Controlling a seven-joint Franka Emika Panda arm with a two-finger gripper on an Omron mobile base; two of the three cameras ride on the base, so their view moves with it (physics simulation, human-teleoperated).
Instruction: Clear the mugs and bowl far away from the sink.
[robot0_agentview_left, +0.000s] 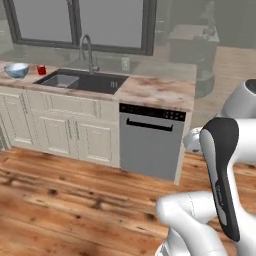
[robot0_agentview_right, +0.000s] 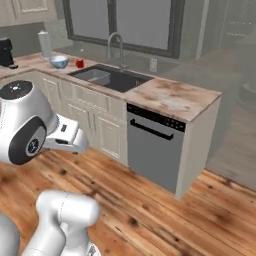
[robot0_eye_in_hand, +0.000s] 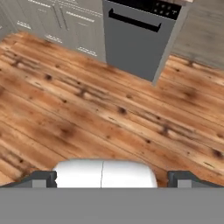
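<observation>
Bowl (robot0_agentview_left: 16, 70) and red mug (robot0_agentview_left: 42, 70) sit on the counter (robot0_agentview_left: 160, 92) just left of the sink (robot0_agentview_left: 82, 81) — close enough to its edge that they likely need moving well along. No teal mug made out from here. Hand (robot0_eye_in_hand: 112, 179) hangs released, jaws wide, holding nothing, pointed down at the wood floor (robot0_eye_in_hand: 87, 118) in front of the dishwasher (robot0_agentview_left: 150, 142). Robot stands well back from the cabinets. Bare counter right of the sink above the dishwasher — probably the roomiest drop spot.
</observation>
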